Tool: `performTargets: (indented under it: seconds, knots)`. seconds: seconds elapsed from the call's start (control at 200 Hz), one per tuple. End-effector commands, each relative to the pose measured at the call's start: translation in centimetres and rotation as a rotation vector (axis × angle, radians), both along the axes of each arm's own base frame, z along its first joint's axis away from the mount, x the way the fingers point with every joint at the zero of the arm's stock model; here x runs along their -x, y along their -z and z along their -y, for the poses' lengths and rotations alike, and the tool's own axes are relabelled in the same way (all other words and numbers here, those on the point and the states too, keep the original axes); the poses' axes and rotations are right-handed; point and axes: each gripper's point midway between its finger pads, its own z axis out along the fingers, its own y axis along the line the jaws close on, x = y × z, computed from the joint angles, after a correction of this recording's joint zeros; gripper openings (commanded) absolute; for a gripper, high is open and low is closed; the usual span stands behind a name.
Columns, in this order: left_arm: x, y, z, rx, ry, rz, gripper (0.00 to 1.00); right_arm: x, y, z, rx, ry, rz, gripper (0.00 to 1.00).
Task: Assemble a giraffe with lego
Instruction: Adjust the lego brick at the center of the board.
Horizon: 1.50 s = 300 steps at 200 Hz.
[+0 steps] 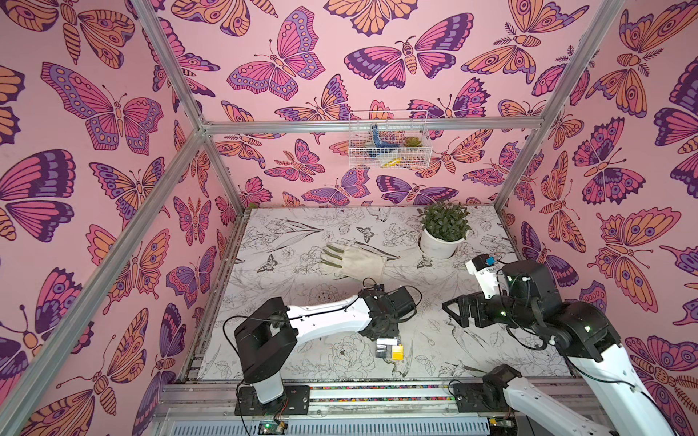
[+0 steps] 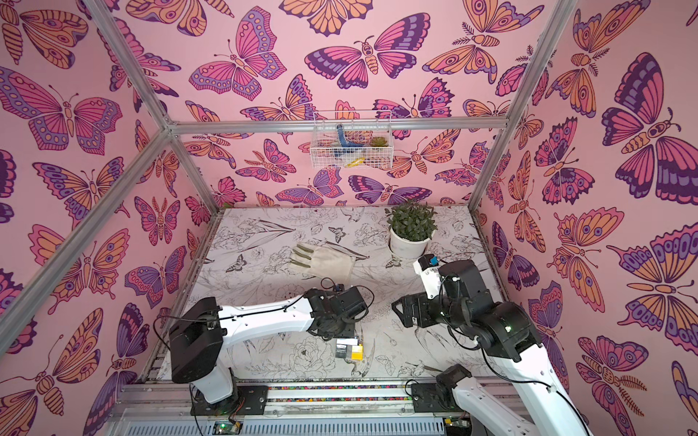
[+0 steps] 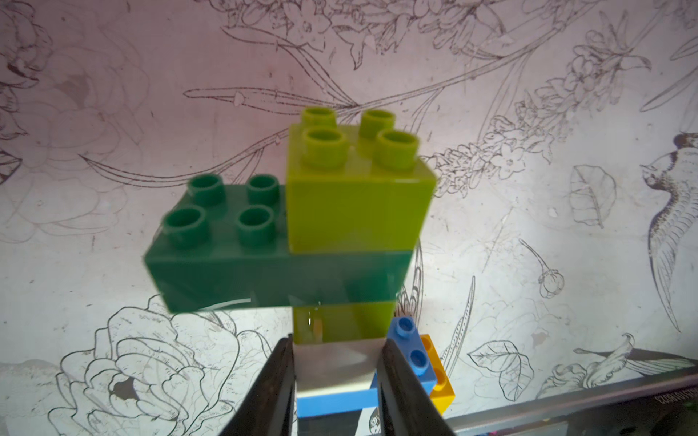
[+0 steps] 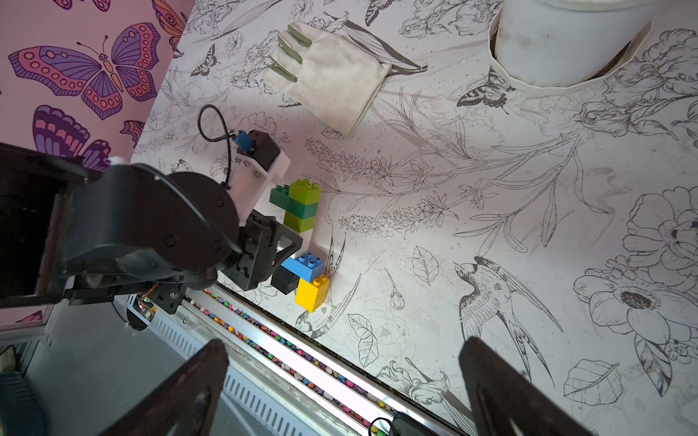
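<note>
The giraffe [image 4: 300,211] lies along the table near the front edge, legs toward the front rail. It shows a black leg [image 4: 284,281], a yellow leg [image 4: 311,294], a blue body [image 4: 306,264], a white-and-lime neck and a dark green head [image 3: 226,264] topped by a lime brick [image 3: 359,204]. My left gripper [image 3: 337,341] is shut on its white neck brick. In both top views the left gripper [image 1: 383,334] [image 2: 345,332] hides most of the figure, leaving the yellow brick [image 1: 397,353] showing. My right gripper [image 4: 345,345] [image 1: 451,307] hovers open to the right, holding nothing.
A white work glove [image 1: 353,260] lies mid-table behind the left arm. A potted plant [image 1: 442,230] stands at the back right. A wire basket [image 1: 389,145] hangs on the back wall. A metal rail [image 1: 377,389] runs along the table's front edge.
</note>
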Motion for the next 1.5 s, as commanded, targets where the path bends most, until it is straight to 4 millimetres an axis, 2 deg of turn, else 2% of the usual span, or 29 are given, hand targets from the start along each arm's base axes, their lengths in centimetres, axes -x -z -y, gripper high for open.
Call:
performTargets:
  seconds: [0.0,0.28,0.335,0.526,0.606,0.851,1.022,1.157,1.337,1.497]
  knots:
    - [0.3,1.8,-1.0,-0.071,0.012,-0.048,0.26,0.2,-1.1,0.5,0.012,0.003,0.036,0.99]
    - [0.4,3.6,-1.1,-0.093,-0.004,-0.084,0.29,0.2,-1.6,0.7,0.012,0.01,0.056,0.99]
    - [0.3,3.5,-1.1,-0.087,-0.011,-0.081,0.35,0.2,-1.6,0.8,0.015,0.012,0.059,0.99]
    - [0.4,3.4,-1.1,-0.082,0.001,-0.079,0.42,0.0,-2.0,0.8,0.015,0.016,0.068,0.99]
    - [0.4,3.5,-1.1,-0.084,0.015,-0.081,0.48,0.0,-2.0,0.8,0.013,0.019,0.066,0.99]
    - [0.7,3.2,-1.6,-0.093,0.03,-0.083,0.49,0.3,-1.8,1.2,0.012,0.039,0.069,0.99]
    - [0.3,1.6,-1.8,-0.081,0.03,-0.045,0.51,0.7,-0.8,1.5,0.019,0.05,0.05,0.99]
    - [-0.1,-1.2,-1.9,-0.05,0.033,0.024,0.65,0.8,0.3,1.7,0.036,0.054,0.023,0.99]
    - [0.3,-4.8,-2.7,-0.061,0.066,0.113,0.66,1.1,1.5,2.0,0.061,0.061,-0.007,0.99]
    - [1.6,-5.7,-3.9,-0.083,0.067,0.147,0.66,1.5,3.3,1.5,0.033,0.067,-0.074,0.99]
